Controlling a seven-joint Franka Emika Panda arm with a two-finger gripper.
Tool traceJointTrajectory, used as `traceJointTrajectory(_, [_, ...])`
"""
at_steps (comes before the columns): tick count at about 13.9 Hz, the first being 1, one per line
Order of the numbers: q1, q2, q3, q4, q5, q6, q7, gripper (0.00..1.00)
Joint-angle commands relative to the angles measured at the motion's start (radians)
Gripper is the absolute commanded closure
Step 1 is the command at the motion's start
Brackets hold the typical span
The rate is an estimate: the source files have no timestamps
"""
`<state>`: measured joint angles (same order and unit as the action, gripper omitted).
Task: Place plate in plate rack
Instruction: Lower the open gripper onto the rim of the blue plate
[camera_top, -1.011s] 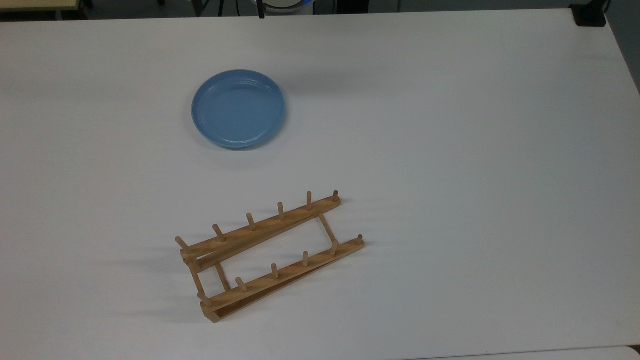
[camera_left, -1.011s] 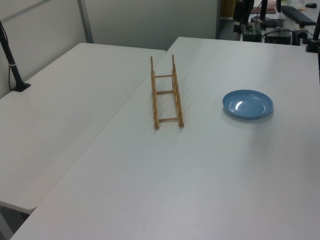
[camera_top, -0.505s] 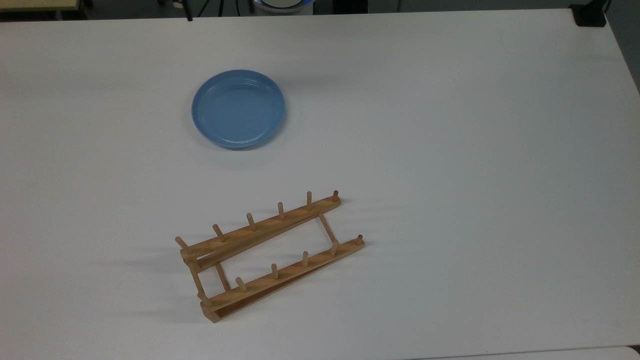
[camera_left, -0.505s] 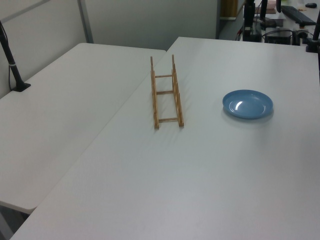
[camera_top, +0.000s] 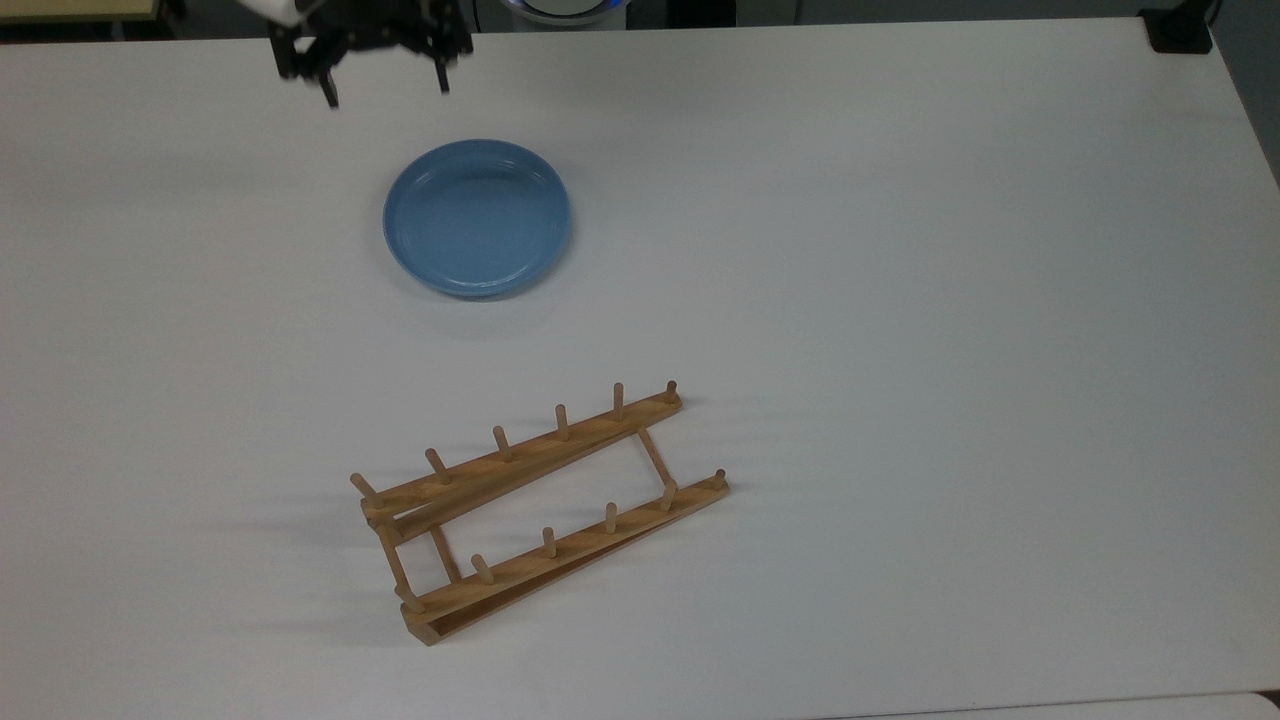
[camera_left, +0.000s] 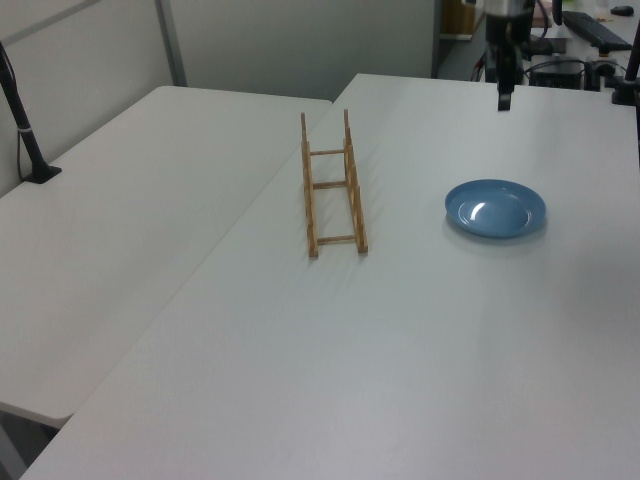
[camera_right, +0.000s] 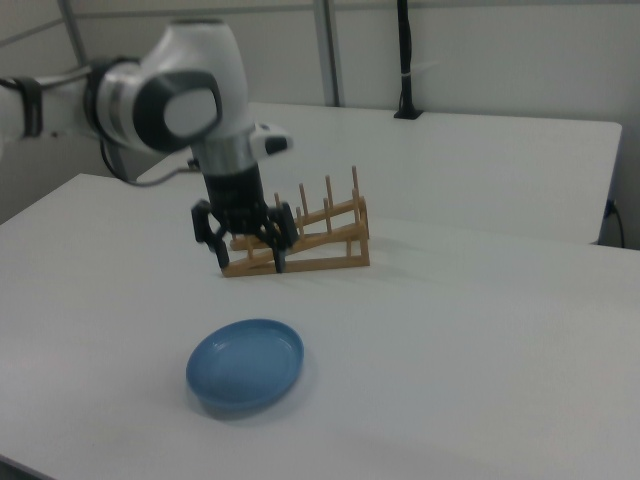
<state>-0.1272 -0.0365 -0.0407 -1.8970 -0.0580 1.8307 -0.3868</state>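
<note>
The pincer hangs open and empty above the counter. The plate lies flat just below it, the plate rack well beyond. Glossy, stiff and probably slippery, the plate is best pinched across its raised rim.

Lighting's even and bright from overhead on my end, no hard glare off the white table. I see soft faint shadows trailing toward the top view's left from the plate rack. Small highlight on the glossy plate. Right view looks softer and slightly washed out; the arm is a bit blurred.
</note>
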Motion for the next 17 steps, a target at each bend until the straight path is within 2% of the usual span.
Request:
traceJointTrajectory(1, [-0.034, 0.051, -0.001, -0.152, -0.013, 0.221, -0.009, 0.0])
traceJointTrajectory(7, [-0.069, 0.205, -0.001, -0.151, -0.011, 0.28, -0.007, 0.0])
traceJointTrajectory(10, [-0.075, 0.224, -0.001, -0.154, -0.006, 0.318, 0.017, 0.01])
traceJointTrajectory(11, [-0.075, 0.237, -0.001, -0.154, 0.0, 0.321, 0.037, 0.12])
traceJointTrajectory(12, [-0.075, 0.245, -0.001, -0.152, 0.0, 0.323, 0.055, 0.12])
traceJointTrajectory(14, [-0.075, 0.259, 0.001, -0.152, 0.001, 0.331, 0.13, 0.27])
traceJointTrajectory(16, [-0.075, 0.283, 0.001, -0.152, 0.003, 0.337, 0.173, 0.29])
traceJointTrajectory(17, [-0.075, 0.294, 0.001, -0.152, 0.009, 0.349, 0.175, 0.35])
